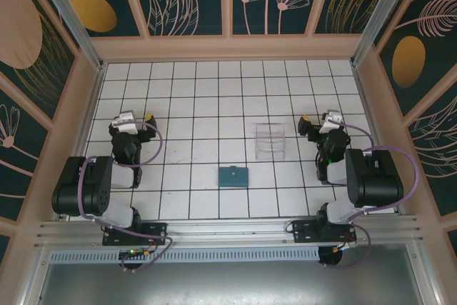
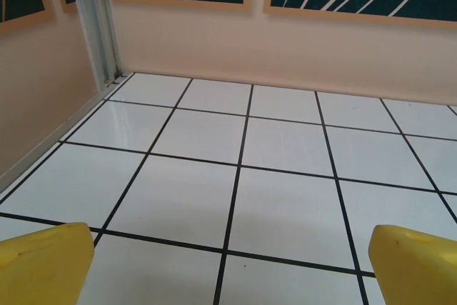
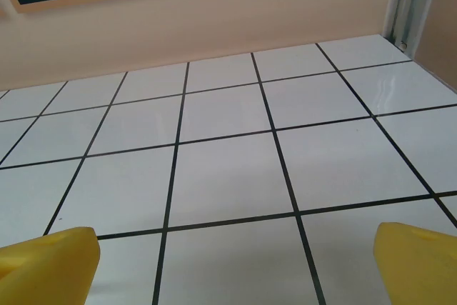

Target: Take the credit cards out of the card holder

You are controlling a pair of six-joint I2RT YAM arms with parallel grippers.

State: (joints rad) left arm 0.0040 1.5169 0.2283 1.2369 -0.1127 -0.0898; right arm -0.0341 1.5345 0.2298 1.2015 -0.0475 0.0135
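White tiled table [image 1: 193, 83] with black grout lines, boxed in by pale wooden walls carrying dark teal panels of leaf and flower drawings. Aluminium rail [image 1: 214, 230] along the near edge, both arm bases bolted to it.

Left arm [image 1: 93, 191] folded back on itself at the left side, purple cable looping along it, left gripper [image 1: 132, 118] well above the tiles and facing the far wall. Jaws spread wide and holding nothing, yellow fingertips [image 2: 43, 266] at the lower corners of the left wrist view, bare tile between.

Right arm [image 1: 368, 176] mirrored on the right side, right gripper [image 1: 321, 121] likewise raised and facing the far wall. Jaws equally wide and gripping nothing, yellow fingertips [image 3: 418, 262] framing bare tile.

Near the front middle, between the two arms and well apart from both grippers: teal card holder [image 1: 233, 176], closed and flat, contents hidden. Just beyond it and a little to the right, not touching: clear plastic tray [image 1: 270, 138], roughly between the card holder and the right gripper.
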